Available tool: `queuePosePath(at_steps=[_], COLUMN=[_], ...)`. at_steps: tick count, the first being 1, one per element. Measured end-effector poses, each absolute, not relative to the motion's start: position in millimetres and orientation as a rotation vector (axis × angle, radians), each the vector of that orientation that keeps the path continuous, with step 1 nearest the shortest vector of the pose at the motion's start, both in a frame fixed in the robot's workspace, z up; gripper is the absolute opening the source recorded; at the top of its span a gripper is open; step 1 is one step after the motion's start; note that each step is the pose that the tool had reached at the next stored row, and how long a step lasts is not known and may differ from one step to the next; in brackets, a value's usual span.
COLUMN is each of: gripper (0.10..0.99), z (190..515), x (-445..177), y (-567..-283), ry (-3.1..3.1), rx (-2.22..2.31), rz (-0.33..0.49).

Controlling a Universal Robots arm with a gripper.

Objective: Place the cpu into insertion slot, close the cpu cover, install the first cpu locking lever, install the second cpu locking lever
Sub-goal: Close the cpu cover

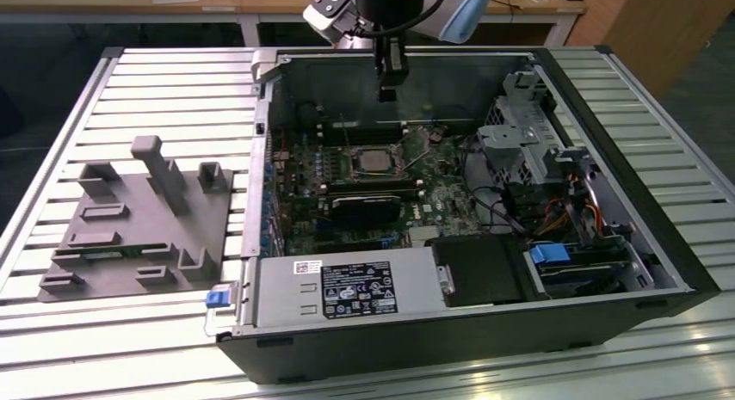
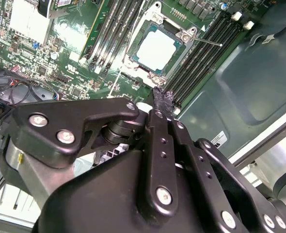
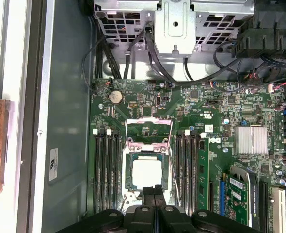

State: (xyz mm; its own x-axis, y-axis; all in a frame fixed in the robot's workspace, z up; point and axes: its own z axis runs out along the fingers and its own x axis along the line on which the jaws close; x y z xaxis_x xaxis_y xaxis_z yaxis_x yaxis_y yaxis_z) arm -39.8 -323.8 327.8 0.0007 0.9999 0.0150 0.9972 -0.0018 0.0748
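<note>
The cpu [image 3: 147, 173] [image 2: 157, 46] [image 1: 373, 162], a small silver square, lies in the insertion slot [image 2: 128, 60] on the green motherboard. The cpu cover [image 3: 148, 148] appears to stand open at one end of the socket as a silver frame. Thin wire locking levers [image 3: 174, 165] [image 2: 207, 41] stick out beside the socket and look unlatched. My gripper [image 1: 387, 95] [image 2: 162, 94] [image 3: 155, 189] hangs well above the board, just beside the socket's edge. Its black fingertips are pressed together with nothing between them.
The open computer case [image 1: 677, 271] lies on a slatted metal table [image 1: 172, 82]. Black memory slots [image 3: 106, 167] flank the socket. A black heatsink block [image 1: 365, 209], cables and a drive cage [image 1: 517, 150] crowd the case. A grey fixture [image 1: 138, 219] stands at the exterior view's left.
</note>
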Motion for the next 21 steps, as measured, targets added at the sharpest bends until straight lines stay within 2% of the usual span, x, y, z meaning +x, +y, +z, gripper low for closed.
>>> queuePosePath(at_steps=[21], gripper=[0.106], z=[325.7], x=[-39.8], y=[-323.8], ry=[2.189], rx=[2.192], rz=[0.098])
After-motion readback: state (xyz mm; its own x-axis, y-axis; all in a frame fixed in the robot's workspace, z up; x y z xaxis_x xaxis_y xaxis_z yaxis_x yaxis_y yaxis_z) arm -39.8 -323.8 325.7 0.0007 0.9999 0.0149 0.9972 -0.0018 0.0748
